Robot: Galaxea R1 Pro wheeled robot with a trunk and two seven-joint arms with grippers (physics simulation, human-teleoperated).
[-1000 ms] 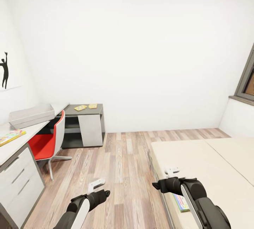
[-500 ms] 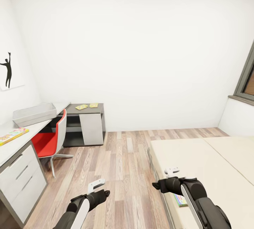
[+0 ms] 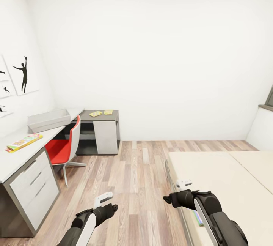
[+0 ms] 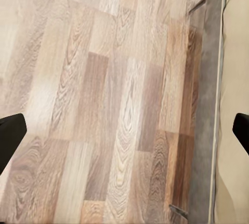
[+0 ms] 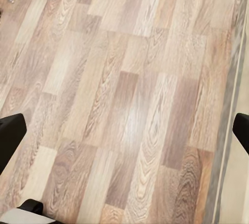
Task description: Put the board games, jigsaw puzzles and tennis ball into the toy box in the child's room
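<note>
Grey toy box sits on the table in the head view, a board game near it, two jigsaw puzzles on the dark cabinet; no writing is legible. Left wrist view: left gripper spread apart over floor beside the bed. Right wrist view: right gripper likewise spread.

White walls, wood-plank floor, red chair w/ dark cabinet behind, window frame at right.
</note>
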